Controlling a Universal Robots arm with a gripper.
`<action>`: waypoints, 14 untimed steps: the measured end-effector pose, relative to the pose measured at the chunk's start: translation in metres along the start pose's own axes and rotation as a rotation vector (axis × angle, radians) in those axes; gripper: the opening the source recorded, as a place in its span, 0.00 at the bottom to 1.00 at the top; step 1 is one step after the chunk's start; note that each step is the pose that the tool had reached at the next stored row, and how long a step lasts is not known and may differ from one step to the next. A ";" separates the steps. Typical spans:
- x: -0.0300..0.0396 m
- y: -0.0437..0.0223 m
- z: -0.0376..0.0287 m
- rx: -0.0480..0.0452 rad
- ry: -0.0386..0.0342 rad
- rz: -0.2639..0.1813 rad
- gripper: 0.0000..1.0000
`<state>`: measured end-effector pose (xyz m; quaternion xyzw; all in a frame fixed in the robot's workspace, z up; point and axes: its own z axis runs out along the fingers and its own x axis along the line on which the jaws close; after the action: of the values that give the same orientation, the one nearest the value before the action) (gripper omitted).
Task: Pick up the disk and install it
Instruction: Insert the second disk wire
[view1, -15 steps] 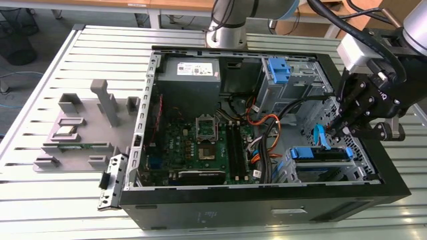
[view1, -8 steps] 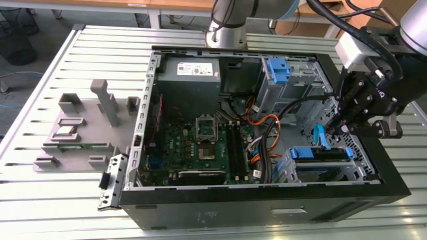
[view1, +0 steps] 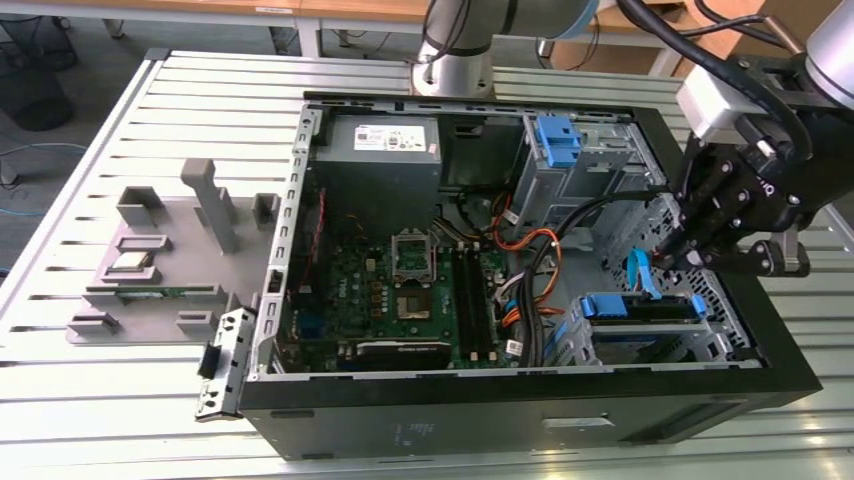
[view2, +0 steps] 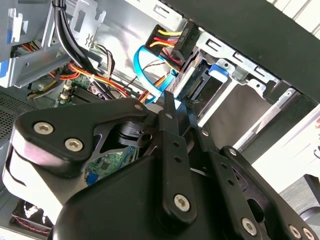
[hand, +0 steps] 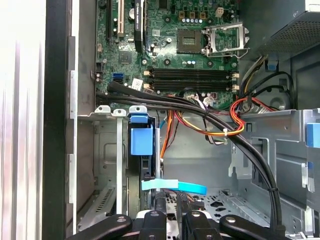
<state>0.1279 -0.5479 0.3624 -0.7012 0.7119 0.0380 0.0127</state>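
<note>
Pincer hangs over the exterior view's right side of the open computer case, just above the lower drive bay. The disk, blue carrier bracket around it, sits in that bay at the near right corner of the case, standing on edge, long axis running roughly left-right in the exterior view. It lies directly below and slightly nearer than the pincer tips, close but apart as far as I can judge. It looks already seated in the bay, though whether fully home I cannot tell.

Pincer state: in the second wrist view the black fingers come nearly together to a narrow point with nothing visibly between them, so I read them as slightly open and holding nothing.

In the first wrist view the blue bracket tab stands on edge in the metal cage, with a light-blue flat data cable crossing just under it toward the pincer links.

Materials:
- case: black painted sheet metal outside, bare grey stamped steel cage inside, perforated
- bracket: smooth moulded blue plastic
- motherboard: green, with empty CPU socket
- wires: orange, red, yellow, bundled; thick black cable beside them
- power-supply box: grey, at far left of the case
- tabletop: ribbed aluminium slats, with a grey plastic fixture to the left
</note>
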 end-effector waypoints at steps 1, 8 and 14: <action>-0.0001 -0.0007 0.0000 0.0000 0.0001 0.000 0.24; -0.0010 -0.0103 0.0007 -0.0004 0.0000 0.000 0.24; -0.0029 -0.0146 0.0012 -0.0006 0.0001 0.000 0.24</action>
<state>0.1425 -0.5451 0.3609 -0.7011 0.7119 0.0382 0.0125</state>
